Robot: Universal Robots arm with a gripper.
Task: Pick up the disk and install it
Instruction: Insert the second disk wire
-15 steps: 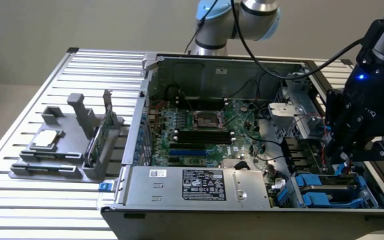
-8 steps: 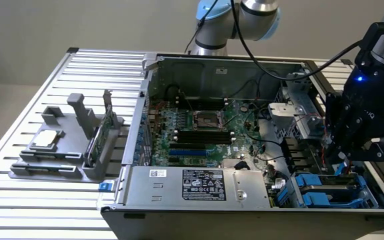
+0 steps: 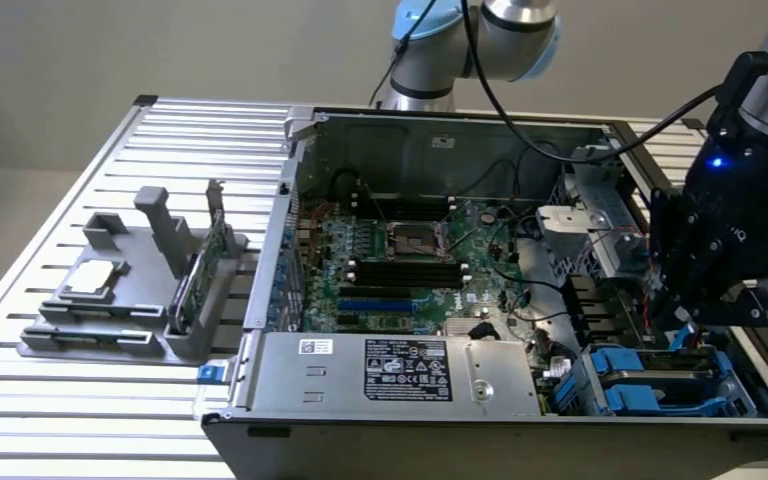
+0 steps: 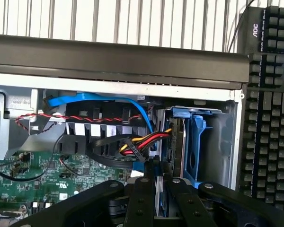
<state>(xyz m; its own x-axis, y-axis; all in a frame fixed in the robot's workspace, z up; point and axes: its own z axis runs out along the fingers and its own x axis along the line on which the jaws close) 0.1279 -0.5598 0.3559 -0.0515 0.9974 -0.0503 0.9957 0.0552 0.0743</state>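
The robot's black gripper (image 4: 155, 187), lowered into an open computer case (image 3: 398, 125), has its two fingers (image 4: 141, 198) nearly closed, pinching something thin next to the disk (image 4: 157, 189), which stands on edge just beside a blue drive caddy (image 4: 195, 142), with bundled power cables (image 4: 142, 142) close ahead.

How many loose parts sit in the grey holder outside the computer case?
2. A silver processor chip lies flat on the grey holder away from the case; a green circuit card stands on edge nearer the case. The uprights could hide others.
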